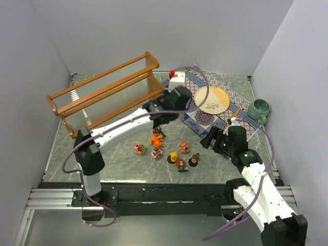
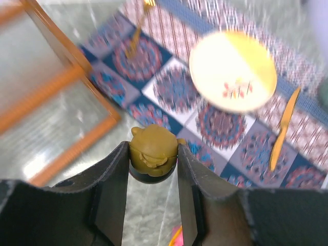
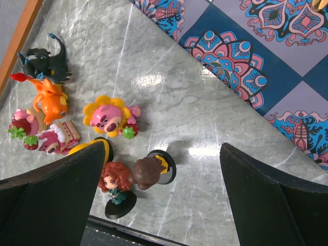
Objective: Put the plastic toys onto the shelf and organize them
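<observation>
The left gripper (image 2: 152, 166) is closed on a mustard-yellow figurine (image 2: 152, 149) with a round black base. The two fingers press it from both sides, and its head stands out beyond the fingertips. In the left wrist view this toy is just beside the end corner of the shelf (image 2: 48, 110), over the place where the marble table (image 2: 154, 215) meets the patterned mat (image 2: 169, 97). A cream plate (image 2: 233, 69) with a yellow part lies on the mat, and an orange utensil (image 2: 283, 130) lies near it. This view is blurred, so the small details are not clear.

The right gripper (image 3: 162, 147) is wide open and holds nothing. It hangs to the right of the group of toys on the table. Between its fingers in the wrist view lie a brown-haired doll (image 3: 147, 172) and a red-haired doll (image 3: 116, 183), both on black bases and close to each other. Further away are a pink bear in a sunflower (image 3: 109, 117), an orange figurine (image 3: 49, 100), a black spiky figurine (image 3: 47, 57) and two strawberry-pink figurines (image 3: 41, 134). A yellow figurine (image 3: 88, 146) is partly hidden behind one finger.

From above, the shelf stands along the far left of the table, and the teal mug (image 1: 259, 109) stands at the far right, off the mat's corner.
</observation>
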Controlling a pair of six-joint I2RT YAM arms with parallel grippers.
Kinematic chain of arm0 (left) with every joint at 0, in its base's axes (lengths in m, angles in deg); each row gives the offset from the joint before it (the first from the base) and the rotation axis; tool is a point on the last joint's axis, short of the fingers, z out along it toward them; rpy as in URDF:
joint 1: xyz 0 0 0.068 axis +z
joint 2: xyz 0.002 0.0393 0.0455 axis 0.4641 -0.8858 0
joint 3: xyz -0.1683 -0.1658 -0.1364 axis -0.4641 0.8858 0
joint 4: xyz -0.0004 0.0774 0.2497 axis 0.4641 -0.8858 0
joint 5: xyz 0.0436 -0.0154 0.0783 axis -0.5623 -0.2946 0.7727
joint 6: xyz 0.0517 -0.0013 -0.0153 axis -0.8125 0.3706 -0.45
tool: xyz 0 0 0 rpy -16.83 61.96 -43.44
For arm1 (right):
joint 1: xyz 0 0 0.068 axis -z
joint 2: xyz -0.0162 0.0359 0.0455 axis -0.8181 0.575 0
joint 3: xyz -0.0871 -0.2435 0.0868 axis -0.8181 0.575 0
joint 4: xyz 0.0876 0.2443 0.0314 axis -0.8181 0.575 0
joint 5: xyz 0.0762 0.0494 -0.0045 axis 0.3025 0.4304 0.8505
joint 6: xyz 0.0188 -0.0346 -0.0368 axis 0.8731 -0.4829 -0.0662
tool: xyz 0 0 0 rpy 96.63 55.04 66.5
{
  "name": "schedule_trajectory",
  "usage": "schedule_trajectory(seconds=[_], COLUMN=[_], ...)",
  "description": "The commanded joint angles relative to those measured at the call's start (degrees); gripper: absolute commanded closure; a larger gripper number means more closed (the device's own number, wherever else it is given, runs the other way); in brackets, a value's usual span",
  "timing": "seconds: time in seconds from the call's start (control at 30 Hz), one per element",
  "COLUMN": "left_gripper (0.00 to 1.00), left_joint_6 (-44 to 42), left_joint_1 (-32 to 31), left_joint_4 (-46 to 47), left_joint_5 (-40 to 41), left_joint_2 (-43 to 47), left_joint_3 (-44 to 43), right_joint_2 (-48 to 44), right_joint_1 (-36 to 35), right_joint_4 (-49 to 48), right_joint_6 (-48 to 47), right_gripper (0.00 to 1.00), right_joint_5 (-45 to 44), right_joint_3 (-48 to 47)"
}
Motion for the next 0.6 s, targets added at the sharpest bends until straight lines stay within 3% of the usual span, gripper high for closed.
schedule_trajectory(seconds=[0.0, 0.17, 0.57], left_gripper=[0.99, 0.99, 0.99], left_joint_6=[-5.7, -9.4, -9.9], left_joint_1=[4.3, 9.5, 19.8], left_joint_4=[-8.2, -10.8, -10.9], left_joint_5=[1.1, 1.0, 0.4], left_joint_2=[2.1, 1.5, 3.2], left_joint_3=[-10.9, -20.4, -22.5], right_joint_2=[0.7, 1.3, 3.8], right_joint_1=[0.2, 0.2, 0.2], right_joint_4=[-1.4, -0.5, -0.2], right_joint_6=[-1.3, -1.7, -2.4], right_gripper=[0.0, 0.0, 0.0], right_joint_5=[-0.4, -0.7, -0.5], right_joint_3=[-1.5, -2.5, -4.4])
